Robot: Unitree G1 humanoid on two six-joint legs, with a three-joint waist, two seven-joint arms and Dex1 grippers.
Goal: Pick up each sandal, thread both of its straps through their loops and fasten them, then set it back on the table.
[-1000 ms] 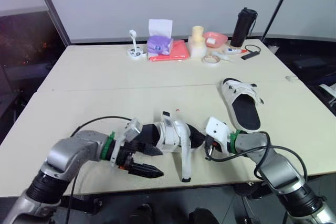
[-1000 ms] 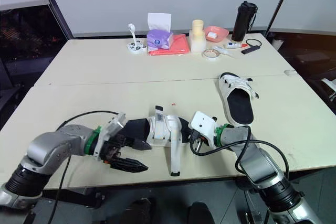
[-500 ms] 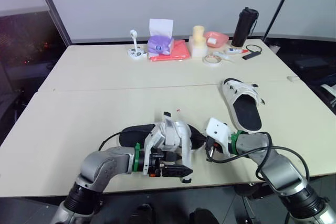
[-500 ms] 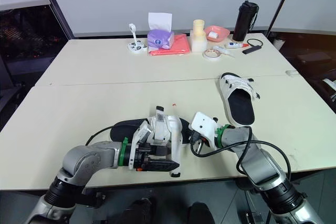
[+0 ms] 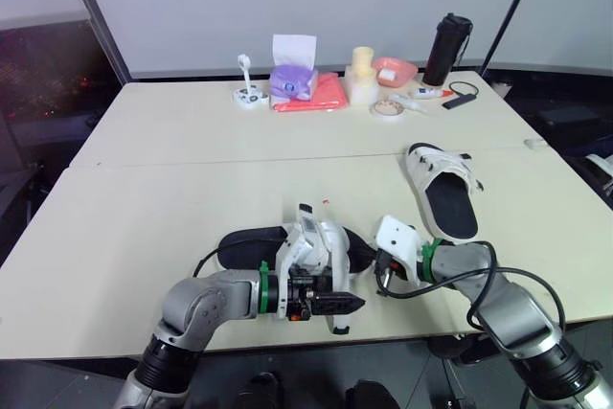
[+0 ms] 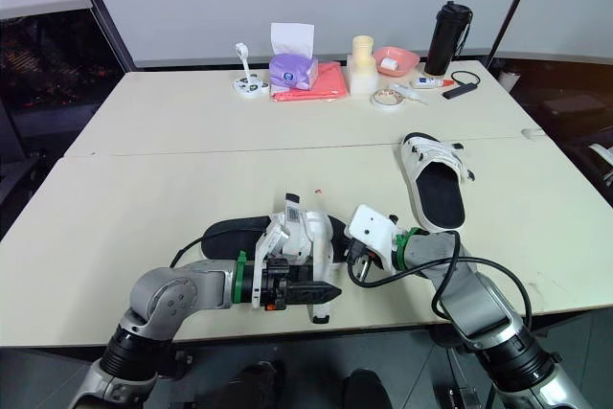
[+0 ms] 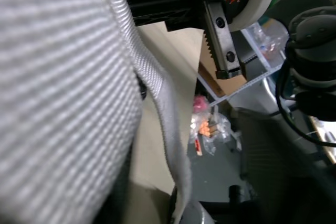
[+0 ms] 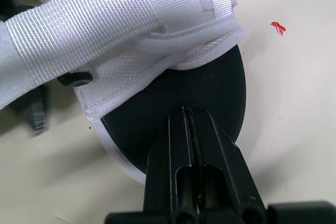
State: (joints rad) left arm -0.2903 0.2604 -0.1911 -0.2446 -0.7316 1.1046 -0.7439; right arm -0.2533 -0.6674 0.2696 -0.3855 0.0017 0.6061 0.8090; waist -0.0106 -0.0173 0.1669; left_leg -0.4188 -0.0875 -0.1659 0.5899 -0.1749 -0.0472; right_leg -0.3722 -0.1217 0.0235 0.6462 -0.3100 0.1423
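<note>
- Left end effector (image 5: 350, 303): its black fingers are still apart and closing around the loose strap (image 5: 337, 321) of the near sandal (image 5: 308, 239), close to the front edge of the tabletop (image 5: 172, 208). In the left wrist view, white webbing lies right up against the camera.
- Right end effector (image 8: 187, 113): its fingers are pressed together with nothing between them. The tips lie on the black footbed at the sole's rim and seem to pin the sandal down.
- Near sandal: it lies flat on the tabletop between the two arms. The white upper is in the middle, and the loose strap hangs off it toward the tabletop's edge.
- A dark plastic piece (image 8: 75, 78) sits beside the upper. It is probably the loop, though that cannot be told for sure.
- Second sandal (image 5: 442, 189): it lies well apart on the robot's right, flat on the tabletop.
- Doing this step well, as a judgement: grip the strap near its free end so a short, stiff tip leads into the loop.
- Keep the webbing flat and untwisted.
- Keep the right end effector's pressure steady so the sandal does not slide when the strap is pulled.
- Pull along the line of the strap, not sideways.
</note>
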